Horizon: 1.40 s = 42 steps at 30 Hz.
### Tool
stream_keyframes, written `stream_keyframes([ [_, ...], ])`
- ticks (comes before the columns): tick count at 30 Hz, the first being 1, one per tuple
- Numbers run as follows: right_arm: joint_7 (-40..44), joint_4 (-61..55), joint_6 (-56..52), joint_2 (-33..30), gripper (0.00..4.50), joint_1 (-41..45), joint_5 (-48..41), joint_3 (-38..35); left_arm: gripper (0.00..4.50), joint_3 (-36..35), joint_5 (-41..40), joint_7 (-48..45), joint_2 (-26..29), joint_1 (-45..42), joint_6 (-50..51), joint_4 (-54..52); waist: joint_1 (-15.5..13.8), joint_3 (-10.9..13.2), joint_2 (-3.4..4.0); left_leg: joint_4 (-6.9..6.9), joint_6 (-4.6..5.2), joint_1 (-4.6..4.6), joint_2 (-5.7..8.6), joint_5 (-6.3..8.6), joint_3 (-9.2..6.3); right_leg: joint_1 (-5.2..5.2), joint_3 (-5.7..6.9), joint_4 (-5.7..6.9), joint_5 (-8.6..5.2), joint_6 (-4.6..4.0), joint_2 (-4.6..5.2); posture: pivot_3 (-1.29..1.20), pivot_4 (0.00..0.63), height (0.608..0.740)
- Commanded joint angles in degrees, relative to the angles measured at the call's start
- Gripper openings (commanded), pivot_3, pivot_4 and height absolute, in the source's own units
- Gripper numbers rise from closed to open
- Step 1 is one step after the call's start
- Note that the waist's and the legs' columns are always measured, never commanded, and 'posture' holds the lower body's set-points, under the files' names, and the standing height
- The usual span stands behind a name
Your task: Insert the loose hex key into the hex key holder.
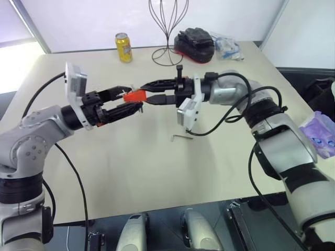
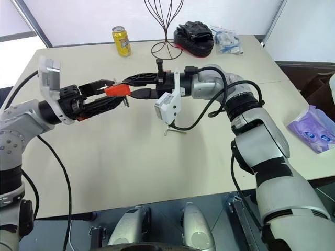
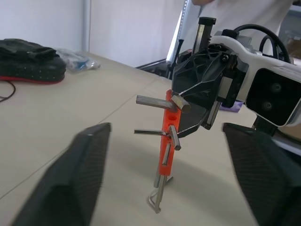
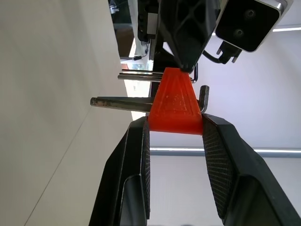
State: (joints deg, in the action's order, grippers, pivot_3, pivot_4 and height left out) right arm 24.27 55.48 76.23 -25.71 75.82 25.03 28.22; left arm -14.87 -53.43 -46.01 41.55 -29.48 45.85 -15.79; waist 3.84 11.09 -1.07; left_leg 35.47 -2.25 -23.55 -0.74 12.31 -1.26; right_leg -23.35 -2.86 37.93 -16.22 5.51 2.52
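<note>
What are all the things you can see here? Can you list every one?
table: one, cream, under everything
can: one, yellow, far side of table
wire stand: one, dark, beside the can
black-and-red bundle: one, far side
clear bag: one, blue bits inside, beside the bundle
purple packet: one, on the table's right edge
loose hex key: one, grey, lying mid-table
hex key holder: one, orange, held above the table
right gripper: black, clamping the holder
left gripper: black, open around the holder

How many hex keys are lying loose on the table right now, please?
1: the loose hex key lies on the table, below the right gripper. The other keys sit in the hex key holder.
</note>
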Motion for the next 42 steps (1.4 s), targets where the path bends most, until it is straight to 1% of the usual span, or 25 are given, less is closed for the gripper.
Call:
stream_keyframes([
  [1, 0.20, -1.28, 0.18, -0.26, 1.00, 1.65, -2.19, -2.04, 1.67, -0.59, 0.29, 0.03, -0.31, -0.73, -1.27, -0.23, 0.00, 0.00, 0.00, 0.01, 0.00, 0.00, 0.00, 0.00, 0.00, 0.00, 0.00, 0.01, 0.00, 0.00, 0.00, 0.00, 0.150, 0.740],
  [2, 0.33, -1.37, 0.15, -0.25, 1.00, 1.60, -2.30, -2.06, 1.25, -0.41, 0.44, 0.05, -0.47, -0.71, -1.36, -0.22, 0.00, 0.00, 0.00, 0.02, 0.00, 0.00, 0.00, 0.00, 0.00, 0.00, 0.00, 0.02, 0.00, 0.00, 0.00, 0.00, 0.150, 0.740],
  [4, 0.68, -1.57, 0.06, -0.22, 1.00, 1.49, -2.61, -2.06, 0.27, -0.25, 0.60, -0.07, -0.63, -0.64, -1.40, -0.24, -0.04, 0.00, 0.00, 0.04, 0.00, 0.00, 0.00, 0.00, 0.00, 0.00, 0.00, 0.04, 0.00, 0.00, 0.00, 0.00, 0.150, 0.740],
  [15, 2.81, -2.89, -0.79, -0.29, 1.00, 0.62, -4.54, -2.23, 0.29, 0.50, 1.15, 0.01, -1.26, -1.20, -1.60, 0.21, -0.05, 0.01, -0.01, 0.17, 0.00, 0.00, -0.01, 0.00, -0.01, 0.01, 0.00, 0.14, 0.00, 0.00, -0.01, 0.00, 0.150, 0.740],
  [17, 3.21, -3.16, -0.92, -0.26, 2.07, 0.48, -4.98, -2.33, 0.29, 0.61, 1.34, -0.01, -1.32, -1.36, -1.68, 0.27, -0.05, 0.01, 0.00, 0.18, 0.00, 0.00, -0.01, 0.00, -0.01, 0.01, 0.00, 0.14, 0.00, 0.00, -0.01, 0.00, 0.150, 0.740],
  [18, 3.38, -3.26, -1.05, -0.22, 2.52, 0.44, -5.15, -2.35, 0.29, 0.68, 1.51, -0.08, -1.33, -1.41, -1.78, 0.32, -0.03, 0.01, 0.00, 0.18, 0.00, 0.00, -0.01, 0.00, -0.02, 0.01, 0.00, 0.15, 0.00, 0.00, -0.01, 0.00, 0.150, 0.740],
  [21, 4.58, -3.71, -2.07, -0.45, 4.07, 0.20, -5.89, -2.15, 0.29, 0.77, 2.14, -0.27, -1.44, -1.50, -2.01, 0.36, -0.02, 0.01, 0.00, 0.18, 0.00, 0.00, -0.01, 0.00, -0.02, 0.01, 0.00, 0.15, 0.00, 0.00, -0.02, 0.00, 0.150, 0.740],
  [22, 5.79, -3.80, -2.79, -0.94, 4.46, 0.03, -6.37, -1.85, 0.29, 0.74, 2.34, -0.29, -1.40, -1.46, -2.08, 0.27, -0.03, 0.01, 0.00, 0.18, 0.00, 0.00, -0.01, 0.00, -0.02, 0.01, 0.00, 0.15, 0.00, 0.00, -0.02, 0.00, 0.150, 0.740],
  [24, 11.56, -3.83, -7.15, -1.85, 4.46, -1.14, -10.34, -1.33, 0.29, 0.59, 2.74, -0.27, -1.20, -1.24, -2.22, -0.02, -0.12, 0.01, 0.00, 0.19, 0.00, 0.00, -0.01, 0.00, -0.03, 0.01, 0.00, 0.15, 0.00, 0.00, -0.01, 0.00, 0.150, 0.740],
  [27, 23.73, -7.72, -20.10, -2.47, 4.46, -5.21, -21.11, -3.10, 0.29, -0.15, 3.00, -0.18, -0.67, -0.68, -2.24, -0.72, -0.39, 0.01, 0.00, 0.24, 0.01, 0.00, -0.01, 0.01, -0.07, 0.09, 0.02, 0.14, 0.00, 0.00, -0.01, 0.00, 0.150, 0.740],
  [29, 30.34, -11.79, -30.83, -3.43, 4.46, -8.12, -25.22, -4.13, 0.29, -0.61, 2.98, -0.04, -0.36, -0.33, -2.28, -1.13, -0.64, 0.01, 0.00, 0.28, 0.03, 0.00, -0.01, 0.02, -0.09, 0.13, 0.03, 0.14, 0.00, 0.00, 0.00, 0.00, 0.150, 0.740],
  [33, 42.99, -24.29, -60.49, -7.05, 4.46, -15.07, -30.99, -4.51, 0.29, -1.29, 2.50, 0.80, -0.20, 0.54, -2.13, -2.33, -1.37, 0.02, 0.01, 0.38, 0.10, -0.01, -0.03, 0.06, -0.09, 0.13, 0.04, 0.16, 0.00, 0.00, 0.00, 0.00, 0.150, 0.740],
  [34, 44.90, -28.61, -69.60, -8.25, 4.46, -16.58, -31.53, -4.12, 0.29, -1.43, 2.29, 1.14, -0.27, 0.83, -1.95, -2.83, -1.44, 0.02, 0.01, 0.41, 0.13, -0.02, -0.04, 0.07, -0.09, 0.14, 0.04, 0.16, -0.01, 0.00, 0.00, 0.00, 0.150, 0.740],
  [36, 46.85, -35.14, -81.75, -9.57, 4.46, -18.92, -31.59, -3.68, 0.29, -1.56, 1.99, 1.64, -0.37, 1.35, -1.68, -3.59, -1.55, 0.02, 0.02, 0.44, 0.14, -0.03, -0.04, 0.08, -0.09, 0.14, 0.04, 0.15, -0.01, 0.00, 0.01, 0.00, 0.150, 0.740],
  [39, 48.21, -41.11, -93.77, -10.05, 4.46, -21.11, -31.26, -3.52, 0.29, -1.60, 1.74, 2.07, -0.26, 1.93, -1.49, -4.22, -1.49, 0.02, 0.02, 0.48, 0.15, -0.03, -0.04, 0.09, -0.09, 0.13, 0.05, 0.17, -0.01, 0.00, -0.01, 0.00, 0.150, 0.740],
  [42, 47.22, -43.16, -100.95, -8.93, 4.46, -22.66, -29.86, -3.00, 0.29, -1.82, 1.33, 2.43, 0.15, 2.30, -1.03, -4.87, -1.51, 0.02, 0.01, 0.50, 0.15, -0.04, -0.04, 0.09, -0.09, 0.13, 0.06, 0.17, -0.01, 0.00, -0.04, 0.00, 0.150, 0.740],
])
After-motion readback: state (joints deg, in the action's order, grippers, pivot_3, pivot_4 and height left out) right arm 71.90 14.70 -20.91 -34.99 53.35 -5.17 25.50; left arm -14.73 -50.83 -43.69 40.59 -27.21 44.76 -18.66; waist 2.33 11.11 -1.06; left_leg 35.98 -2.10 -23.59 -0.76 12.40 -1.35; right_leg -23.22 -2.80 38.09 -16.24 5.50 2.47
